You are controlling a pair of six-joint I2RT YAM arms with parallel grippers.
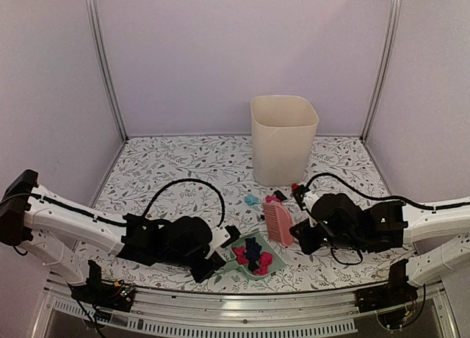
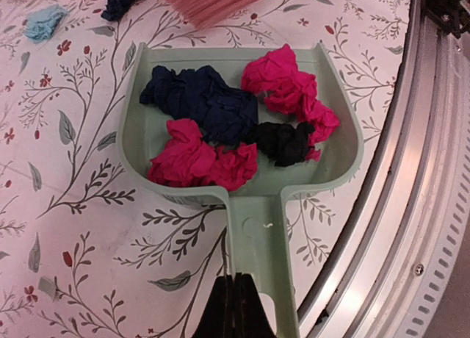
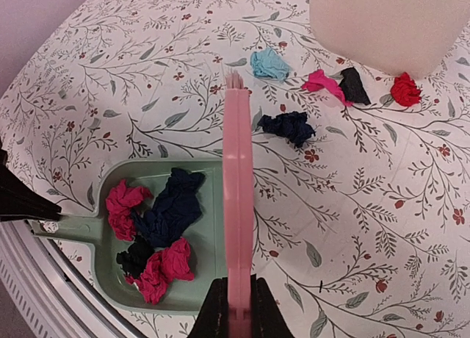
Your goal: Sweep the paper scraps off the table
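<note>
The mint-green dustpan [image 1: 242, 268] lies near the table's front edge, holding pink, navy and black paper scraps [image 2: 220, 117]. My left gripper [image 2: 235, 297] is shut on the left rim of the dustpan's handle [image 2: 261, 235]. My right gripper [image 3: 236, 308] is shut on the pink brush [image 3: 237, 198], held edge-on, just right of the dustpan [image 3: 202, 231]. Beyond the brush, loose scraps lie on the table [image 1: 169, 162]: a teal scrap [image 3: 269, 63], a navy scrap [image 3: 291, 125], a pink scrap [image 3: 321, 82], a black scrap [image 3: 355, 87] and a red scrap [image 3: 405, 90].
A tall cream bin [image 1: 283, 138] stands at the back, right of centre, just behind the loose scraps. The metal rail [image 2: 411, 206] runs along the table's near edge beside the dustpan. Cables loop over the table from both arms.
</note>
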